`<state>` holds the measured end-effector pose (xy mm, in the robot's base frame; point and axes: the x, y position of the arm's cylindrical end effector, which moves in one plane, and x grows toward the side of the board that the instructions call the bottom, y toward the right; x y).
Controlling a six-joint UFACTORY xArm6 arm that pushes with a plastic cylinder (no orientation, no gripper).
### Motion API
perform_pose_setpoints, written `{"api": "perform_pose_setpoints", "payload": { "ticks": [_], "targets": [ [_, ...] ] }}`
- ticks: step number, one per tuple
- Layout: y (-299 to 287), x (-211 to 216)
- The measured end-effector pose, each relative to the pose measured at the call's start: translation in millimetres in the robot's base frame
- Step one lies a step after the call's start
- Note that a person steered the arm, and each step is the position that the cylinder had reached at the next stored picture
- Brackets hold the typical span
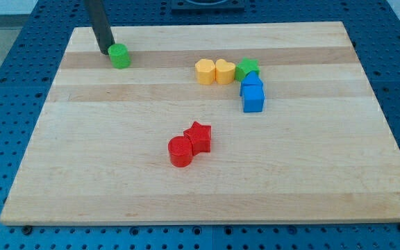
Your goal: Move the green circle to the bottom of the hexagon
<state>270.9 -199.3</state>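
Eight blocks sit on the wooden board [207, 187]. One green circle [119, 56] lies near the top-left corner, with my tip [103, 51] touching its left side; the rod has no claw and holds nothing. Toward the top edge, right of centre, stand a yellow hexagon [205, 71], a yellow heart [225, 71], a green star [247, 68] and two blue blocks [253, 94]. Mid-board, a red circle [180, 151] touches a red star [198, 136].

Bright, even overhead light, sharp focus throughout, only soft short shadows under the blocks, no glare.
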Motion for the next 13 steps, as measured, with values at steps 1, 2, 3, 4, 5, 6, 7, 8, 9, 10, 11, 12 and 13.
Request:
{"api": "perform_pose_setpoints", "payload": {
  "ticks": [1, 2, 3, 4, 5, 6, 7, 8, 9, 10, 11, 12, 13],
  "targets": [
    [22.6, 7.6],
    [45.7, 10.7],
    [48.0, 38.2],
    [48.0, 68.7],
    [42.6, 71.9],
    [26.8, 84.1],
    [26.6, 102.6],
    [44.3, 104.0],
    [61.8, 104.0],
    [63.0, 95.0],
    [63.4, 68.9],
    [73.8, 69.3],
    [77.1, 92.8]
  ]
}}
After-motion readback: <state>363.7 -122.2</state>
